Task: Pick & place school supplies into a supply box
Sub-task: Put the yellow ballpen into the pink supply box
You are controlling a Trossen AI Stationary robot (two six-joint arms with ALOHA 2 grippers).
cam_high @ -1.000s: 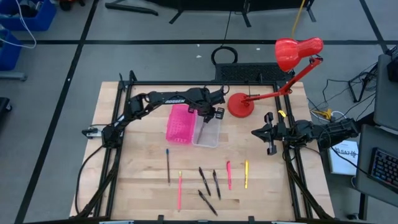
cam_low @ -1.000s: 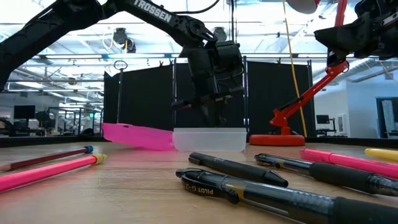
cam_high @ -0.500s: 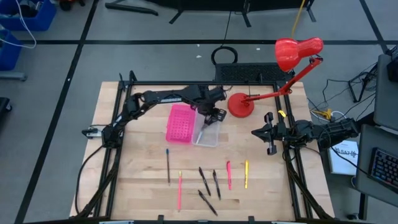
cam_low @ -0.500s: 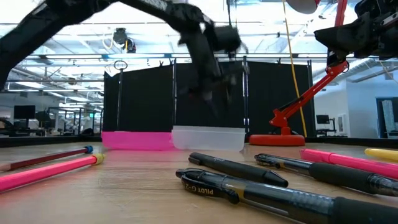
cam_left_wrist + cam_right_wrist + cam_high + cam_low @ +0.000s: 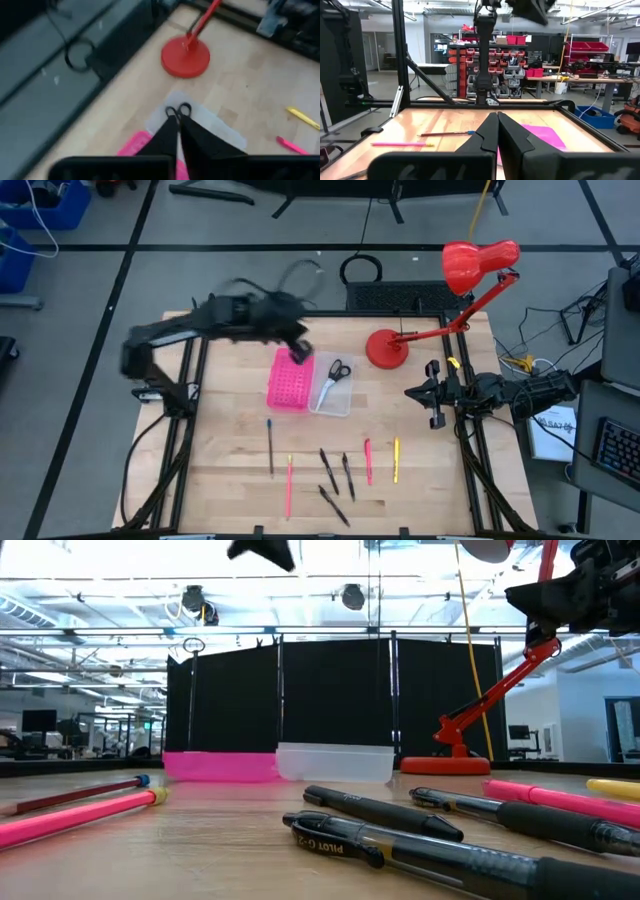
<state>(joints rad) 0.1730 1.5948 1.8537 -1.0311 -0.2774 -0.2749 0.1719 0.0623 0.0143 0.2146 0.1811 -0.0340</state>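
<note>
Your scissors (image 5: 337, 370) lie inside the box (image 5: 334, 399), beside the pink perforated tray (image 5: 288, 380). Seven pens and pencils (image 5: 336, 470) wait in a loose row on the tabletop (image 5: 420, 480), well apart from the box. Judged light, stiff and prone to roll; grip each mid-barrel, across its width. Your left gripper (image 5: 300, 352) hangs closed and empty above the pink tray. Your right gripper (image 5: 432, 395) waits shut at the right edge. The red lamp (image 5: 385, 346) stands near the box.
</note>
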